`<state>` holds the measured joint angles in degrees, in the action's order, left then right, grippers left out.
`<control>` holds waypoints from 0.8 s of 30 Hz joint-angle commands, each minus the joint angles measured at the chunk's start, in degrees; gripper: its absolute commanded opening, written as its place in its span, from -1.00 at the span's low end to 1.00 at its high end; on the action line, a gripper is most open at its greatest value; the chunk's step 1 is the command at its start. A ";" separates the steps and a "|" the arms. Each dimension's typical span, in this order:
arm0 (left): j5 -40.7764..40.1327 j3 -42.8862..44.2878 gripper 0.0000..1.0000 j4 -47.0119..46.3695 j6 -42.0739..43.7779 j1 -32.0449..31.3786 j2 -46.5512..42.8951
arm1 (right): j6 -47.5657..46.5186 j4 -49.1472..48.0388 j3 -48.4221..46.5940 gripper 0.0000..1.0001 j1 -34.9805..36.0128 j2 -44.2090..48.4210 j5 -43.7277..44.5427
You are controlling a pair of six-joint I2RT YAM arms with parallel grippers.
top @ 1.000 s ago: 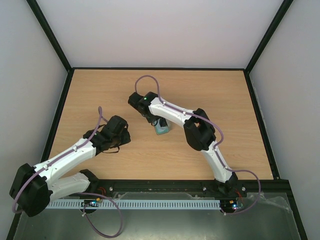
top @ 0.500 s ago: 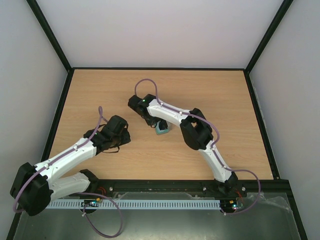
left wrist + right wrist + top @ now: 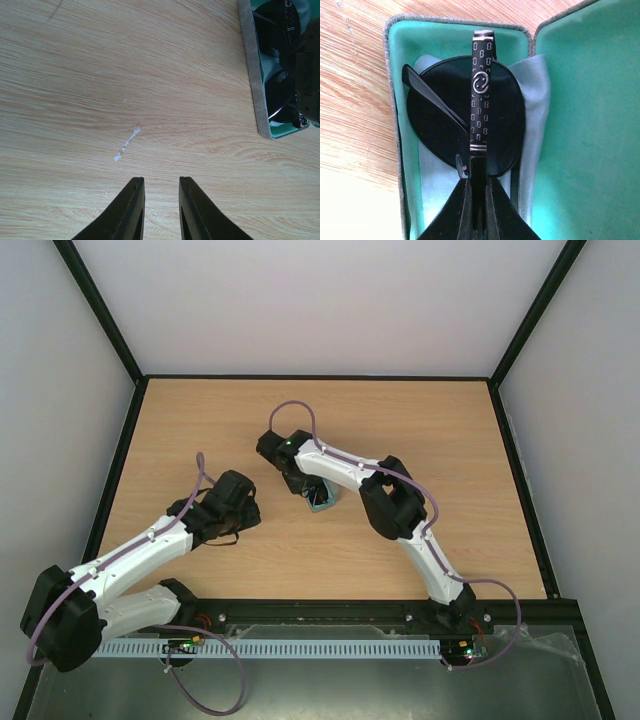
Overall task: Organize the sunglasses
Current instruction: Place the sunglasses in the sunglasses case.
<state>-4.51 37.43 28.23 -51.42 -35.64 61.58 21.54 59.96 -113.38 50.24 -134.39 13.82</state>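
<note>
The right gripper [image 3: 478, 186] has its two black fingers pressed together on the patterned black temple arm [image 3: 481, 95] of the one small pair of dark, round-lensed, thin-framed sunglasses [image 3: 445, 120]. The arm runs straight away from the fingertips. The sunglasses lie directly ahead of and under those fingers, inside the single open grey fabric case with teal lining [image 3: 396, 150], on top of one light blue cloth [image 3: 537, 100] spread in its tray. The case's raised lid [image 3: 590, 100] stands to the right of the fingers.

In the right wrist view only one lens shows fully. The fingers cover the near part of the arm, and the near end of the case is cut off by the picture edge.

The left gripper [image 3: 159, 182] hovers over the bare wooden table [image 3: 100, 75], its fingers a little apart with nothing between them. A small white scuff [image 3: 127, 145] lies just ahead of it. Further ahead and to its right sits the case, where both lenses show, partly blocked by the dark body of the right gripper.

From the top camera the case is mostly hidden under the right arm [image 3: 345, 468].
</note>
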 commanded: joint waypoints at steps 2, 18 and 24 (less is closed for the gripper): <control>0.21 0.09 -0.57 0.78 0.54 0.38 -0.32 | -0.83 -3.03 2.83 -0.97 -0.61 1.19 -4.34; 0.11 0.49 -0.57 1.00 0.45 0.54 0.00 | -2.12 -9.71 9.09 -0.97 -1.94 3.78 -5.84; 0.03 0.34 -0.57 1.15 0.40 0.52 0.11 | -1.94 -13.25 12.49 -0.97 -2.63 6.14 -6.94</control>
<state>-4.54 37.43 28.25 -51.42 -35.42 61.58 19.70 49.91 -103.59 48.25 -129.08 9.43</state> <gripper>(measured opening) 0.214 0.045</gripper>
